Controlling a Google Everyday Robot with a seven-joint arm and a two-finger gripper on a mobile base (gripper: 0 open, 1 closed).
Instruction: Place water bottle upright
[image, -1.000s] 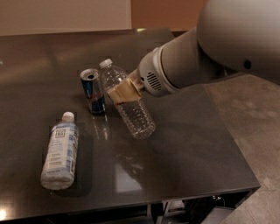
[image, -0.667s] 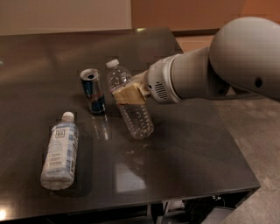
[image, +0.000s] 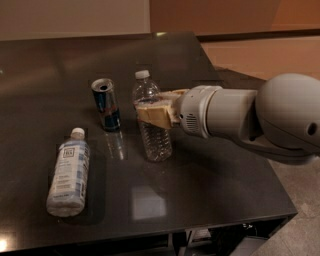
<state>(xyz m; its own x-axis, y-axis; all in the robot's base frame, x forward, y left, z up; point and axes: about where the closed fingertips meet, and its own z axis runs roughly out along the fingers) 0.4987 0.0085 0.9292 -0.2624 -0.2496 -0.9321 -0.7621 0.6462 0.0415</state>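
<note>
The water bottle is clear and ribbed with a white cap. It stands almost upright near the middle of the dark table, leaning slightly left at the top, with its base at or on the surface. My gripper reaches in from the right and is shut around the bottle's middle. Its tan fingers cover the label band.
A blue-and-silver drink can stands upright just left of the bottle. A whitish opaque bottle lies on its side at the front left. The table's right edge and the floor lie under my arm.
The water bottle has swung from a clear tilt to nearly upright in my gripper. My arm has dropped lower and drawn back to the right.
</note>
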